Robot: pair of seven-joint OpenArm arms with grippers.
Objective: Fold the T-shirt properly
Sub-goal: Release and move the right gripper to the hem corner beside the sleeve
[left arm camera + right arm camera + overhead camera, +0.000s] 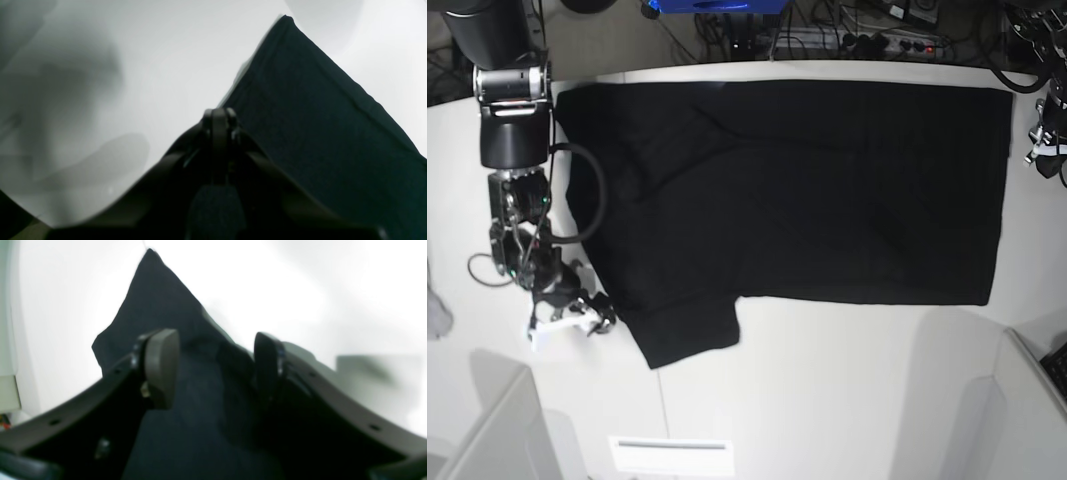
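Note:
The black T-shirt (807, 190) lies spread flat on the white table (847, 380), plain side up; no print shows. One short sleeve (687, 335) points toward the front left. My right gripper (595, 313) is at the sleeve's left edge. In the right wrist view the right gripper (213, 363) is open, with dark cloth (200, 400) lying between its two pads. In the left wrist view my left gripper (218, 115) has its fingers closed together, just left of a pointed corner of the shirt (317, 116). Only part of the left arm (1049, 125) shows at the base view's right edge.
Cables and a power strip (877, 40) run along the table's back edge. A white panel (672, 455) lies at the front edge. A grey box corner (1037, 400) stands at the front right. A pale cloth scrap (435, 315) lies at the far left.

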